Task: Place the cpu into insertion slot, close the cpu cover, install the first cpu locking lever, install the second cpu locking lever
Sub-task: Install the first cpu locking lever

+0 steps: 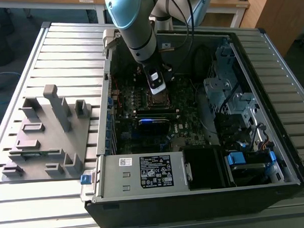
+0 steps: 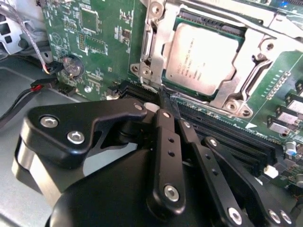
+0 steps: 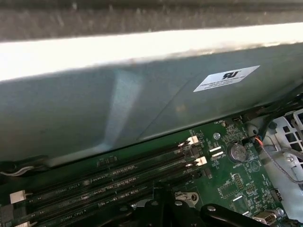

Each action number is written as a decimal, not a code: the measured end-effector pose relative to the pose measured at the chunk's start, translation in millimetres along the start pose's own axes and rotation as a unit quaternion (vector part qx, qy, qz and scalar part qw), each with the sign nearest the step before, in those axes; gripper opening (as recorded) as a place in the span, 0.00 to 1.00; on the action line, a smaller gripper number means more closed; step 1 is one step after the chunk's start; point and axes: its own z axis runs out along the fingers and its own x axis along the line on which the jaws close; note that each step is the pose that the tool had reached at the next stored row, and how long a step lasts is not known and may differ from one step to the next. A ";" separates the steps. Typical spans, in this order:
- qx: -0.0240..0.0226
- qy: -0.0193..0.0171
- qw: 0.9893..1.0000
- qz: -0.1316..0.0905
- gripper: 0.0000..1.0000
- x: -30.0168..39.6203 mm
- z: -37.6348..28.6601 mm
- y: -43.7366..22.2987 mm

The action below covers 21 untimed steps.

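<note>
Slatted metal table [image 1: 18,59] under the whole setup. Open computer case [image 1: 275,154] lying on it, side panel off, interior exposed. Grey fixture block [image 1: 47,133] with upright posts resting on the table at the exterior view's left of the case, apart from it. Power supply box [image 1: 144,172] with a white label along the case's near edge in the exterior view. Drive cage [image 1: 226,90] of bare metal toward the exterior view's right.

Green circuit board [image 2: 94,42] flat on the case floor. Robot arm [image 1: 133,24] reaching down into the case over the board. Long black memory slots [image 3: 118,172] running beside the socket, seen in both wrist views.

Insertion slot [image 2: 156,56] near the middle of the board, silvery rim visible. Cpu [image 2: 201,59] seated within it, metal lid up. Cpu cover [image 2: 258,71] lying down flat around the chip, window framing it.

Gripper [image 2: 163,97] low over the board, fingertips drawn together to a narrow point just beside the socket's edge, next to the memory slots; nothing seen between them. Contact with the board not determinable.

Round coin battery [image 2: 71,66] near the board's edge, red and black wire [image 2: 35,87] alongside.
</note>
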 end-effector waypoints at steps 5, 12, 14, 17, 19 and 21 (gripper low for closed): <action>-0.003 0.000 1.000 0.001 0.10 0.6 1.6 -0.7; -0.021 0.005 1.000 0.009 0.10 0.5 1.6 -1.0; -0.022 0.005 1.000 0.009 0.10 0.2 0.7 -0.6; -0.021 0.005 1.000 0.009 0.10 -1.3 -3.9 1.2; -0.021 0.005 1.000 0.009 0.10 -2.5 -7.9 2.7; -0.021 0.005 1.000 0.009 0.10 -4.0 -12.8 4.7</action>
